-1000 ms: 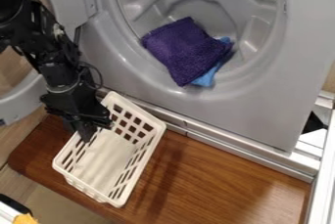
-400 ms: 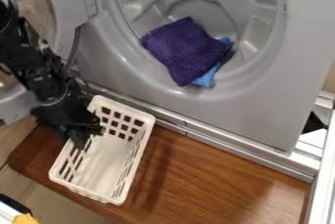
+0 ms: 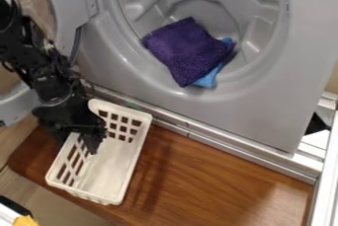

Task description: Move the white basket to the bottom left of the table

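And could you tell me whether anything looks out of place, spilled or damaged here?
Only the white basket looks slightly off: it sits askew to the near edge of the wooden table, with one corner close to that edge. I see nothing spilled or broken.

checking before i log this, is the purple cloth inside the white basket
No, the purple cloth lies in the grey drum opening, above the white basket in the picture.
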`<control>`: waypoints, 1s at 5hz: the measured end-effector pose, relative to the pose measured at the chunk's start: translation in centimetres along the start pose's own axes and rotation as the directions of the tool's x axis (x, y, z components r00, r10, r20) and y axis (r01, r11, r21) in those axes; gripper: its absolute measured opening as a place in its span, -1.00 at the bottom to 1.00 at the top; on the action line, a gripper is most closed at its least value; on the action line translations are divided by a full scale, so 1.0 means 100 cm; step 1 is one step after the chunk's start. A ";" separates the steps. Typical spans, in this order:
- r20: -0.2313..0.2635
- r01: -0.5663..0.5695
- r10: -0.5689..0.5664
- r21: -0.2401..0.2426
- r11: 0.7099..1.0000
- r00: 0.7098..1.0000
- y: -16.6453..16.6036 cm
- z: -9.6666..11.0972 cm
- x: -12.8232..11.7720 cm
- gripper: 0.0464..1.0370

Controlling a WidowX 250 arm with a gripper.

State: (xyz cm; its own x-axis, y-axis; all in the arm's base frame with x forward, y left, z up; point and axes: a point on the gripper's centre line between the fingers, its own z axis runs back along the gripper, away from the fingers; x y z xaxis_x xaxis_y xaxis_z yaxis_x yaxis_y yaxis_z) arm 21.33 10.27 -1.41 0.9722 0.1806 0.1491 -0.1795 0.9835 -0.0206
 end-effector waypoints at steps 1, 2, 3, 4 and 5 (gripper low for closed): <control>-0.049 0.033 -0.033 0.002 0.999 0.998 -0.007 0.006 -0.006 0.94; -0.064 0.051 -0.050 0.010 0.999 0.997 -0.013 0.012 -0.006 0.93; -0.061 0.076 -0.073 0.049 0.996 0.995 -0.021 0.032 -0.004 0.93; -0.052 0.119 -0.115 0.097 0.988 0.992 -0.029 0.056 -0.005 0.93; -0.043 0.162 -0.157 0.141 0.977 0.987 -0.036 0.076 -0.008 0.93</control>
State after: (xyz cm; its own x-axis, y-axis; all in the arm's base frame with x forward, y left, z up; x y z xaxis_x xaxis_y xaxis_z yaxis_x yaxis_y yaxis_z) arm 20.08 6.53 6.10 0.9939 0.0237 0.1075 -0.0391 0.9889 0.1435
